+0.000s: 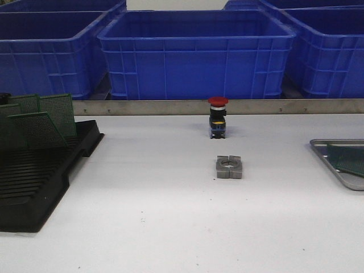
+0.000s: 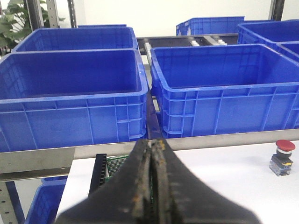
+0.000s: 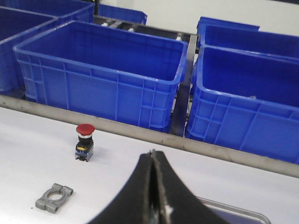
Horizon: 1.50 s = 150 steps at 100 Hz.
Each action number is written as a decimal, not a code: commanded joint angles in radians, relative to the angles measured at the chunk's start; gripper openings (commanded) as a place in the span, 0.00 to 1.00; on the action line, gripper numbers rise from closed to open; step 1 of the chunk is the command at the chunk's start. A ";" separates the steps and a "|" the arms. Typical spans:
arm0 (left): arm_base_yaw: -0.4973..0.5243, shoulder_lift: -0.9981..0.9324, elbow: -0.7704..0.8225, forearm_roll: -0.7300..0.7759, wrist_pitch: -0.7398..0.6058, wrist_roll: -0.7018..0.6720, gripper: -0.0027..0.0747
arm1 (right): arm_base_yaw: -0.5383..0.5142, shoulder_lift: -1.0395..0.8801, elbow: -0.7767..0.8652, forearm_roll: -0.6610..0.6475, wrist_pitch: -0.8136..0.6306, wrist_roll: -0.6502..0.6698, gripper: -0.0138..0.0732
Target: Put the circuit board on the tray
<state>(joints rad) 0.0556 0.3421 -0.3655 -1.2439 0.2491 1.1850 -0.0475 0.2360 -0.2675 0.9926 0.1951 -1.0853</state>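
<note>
The grey metal tray (image 1: 331, 166) lies at the table's right edge, cut off by the frame, with a green circuit board (image 1: 348, 159) lying in it. Its rim also shows in the right wrist view (image 3: 233, 212). More green circuit boards (image 1: 40, 122) stand in the black slotted rack (image 1: 34, 182) at the left. Neither gripper shows in the front view. My left gripper (image 2: 153, 144) is shut, above the rack (image 2: 99, 168) and a board (image 2: 119, 163) in it. My right gripper (image 3: 152, 154) is shut, over the table near the tray.
A red-capped push button (image 1: 218, 116) stands mid-table, with a grey metal clamp block (image 1: 229, 167) in front of it. Big blue crates (image 1: 196, 54) line the back behind a metal rail.
</note>
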 commanded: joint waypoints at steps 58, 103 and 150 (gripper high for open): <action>-0.010 -0.132 0.081 -0.040 -0.038 -0.001 0.01 | 0.000 -0.086 -0.011 0.022 -0.026 -0.007 0.09; -0.010 -0.172 0.097 -0.031 -0.058 -0.003 0.01 | 0.000 -0.086 -0.011 0.022 -0.026 -0.007 0.09; -0.010 -0.307 0.328 1.078 -0.276 -1.158 0.01 | 0.000 -0.086 -0.011 0.022 -0.026 -0.007 0.09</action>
<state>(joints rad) 0.0535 0.0436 -0.0851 -0.2720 0.2101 0.1093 -0.0475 0.1417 -0.2549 0.9926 0.2113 -1.0853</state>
